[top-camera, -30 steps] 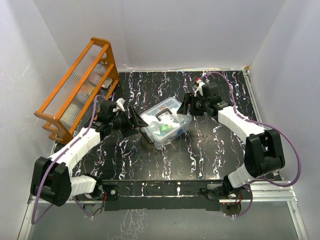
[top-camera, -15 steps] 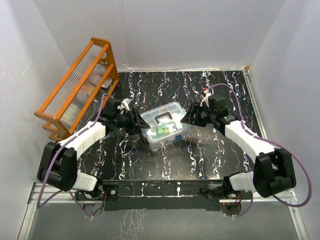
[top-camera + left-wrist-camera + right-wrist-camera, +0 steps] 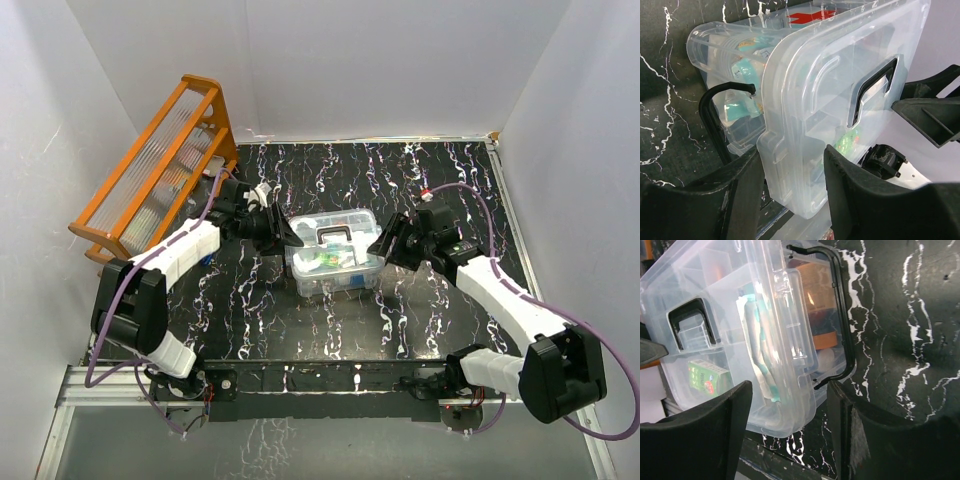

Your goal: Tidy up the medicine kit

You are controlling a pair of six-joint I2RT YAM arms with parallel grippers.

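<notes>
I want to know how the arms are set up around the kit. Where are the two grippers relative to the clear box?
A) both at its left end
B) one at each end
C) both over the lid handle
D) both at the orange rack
B: the left gripper is at the left end of the clear box, and the right gripper is at its right end.

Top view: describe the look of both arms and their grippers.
Both the left arm and right arm have white links between bulky black joint housings. A purple cable loops along each. The left gripper and right gripper are black, with broad, matte, wedge-shaped fingers.
</notes>
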